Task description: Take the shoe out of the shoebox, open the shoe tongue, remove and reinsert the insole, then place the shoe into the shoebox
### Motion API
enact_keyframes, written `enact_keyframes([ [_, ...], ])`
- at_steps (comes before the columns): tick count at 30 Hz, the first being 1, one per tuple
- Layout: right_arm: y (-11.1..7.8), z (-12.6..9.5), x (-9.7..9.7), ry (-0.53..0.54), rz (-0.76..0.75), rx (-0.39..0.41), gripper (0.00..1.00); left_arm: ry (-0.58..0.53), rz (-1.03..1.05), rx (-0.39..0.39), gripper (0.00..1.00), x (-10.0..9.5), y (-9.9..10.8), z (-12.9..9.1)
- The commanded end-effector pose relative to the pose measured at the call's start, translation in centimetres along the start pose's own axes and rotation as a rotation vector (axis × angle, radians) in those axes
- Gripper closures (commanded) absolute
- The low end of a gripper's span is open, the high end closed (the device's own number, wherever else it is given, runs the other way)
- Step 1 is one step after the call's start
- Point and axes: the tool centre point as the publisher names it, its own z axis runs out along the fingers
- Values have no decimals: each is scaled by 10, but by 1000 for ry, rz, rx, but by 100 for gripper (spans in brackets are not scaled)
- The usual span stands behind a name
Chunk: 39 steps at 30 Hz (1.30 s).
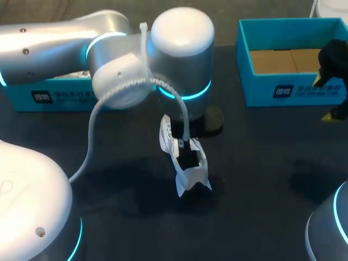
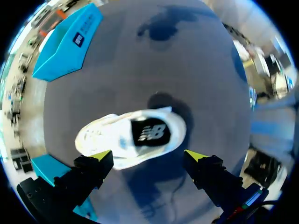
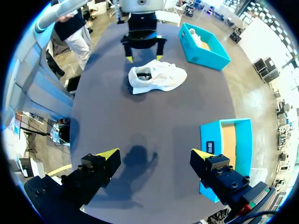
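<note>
Now, one white shoe (image 1: 185, 157) on the table, two blue shoeboxes (image 1: 261, 87) (image 1: 60, 99), left fingers (image 2: 99, 157) spread, right fingers (image 3: 107, 155) spread

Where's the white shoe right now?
The shoe lies on the table near the head view's middle, outside the box at its right, directly under the left gripper, whose open fingers flank it.

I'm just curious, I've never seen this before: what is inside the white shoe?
A dark insole shows in the opening of the shoe, below the open left claw. Toward the toe the shoe itself covers it, so the front of the inside cannot be seen.
</note>
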Motion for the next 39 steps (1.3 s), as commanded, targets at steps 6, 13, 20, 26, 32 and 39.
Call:
enact_keyframes([
  [6,1,1,-2,3,0,2,0,8,-29,48,0,33,4,19],
  [13,1,1,-2,3,0,2,0,17,-55,64,0,42,-4,31],
  [20,1,1,-2,3,0,2,0,38,-88,63,0,53,-13,47],
  [26,1,1,-2,3,0,2,0,38,-117,61,0,58,-17,62],
  [32,1,1,-2,3,0,2,0,47,-123,52,0,57,-17,77],
  [39,1,1,-2,3,0,2,0,76,-145,53,0,53,-15,87],
])
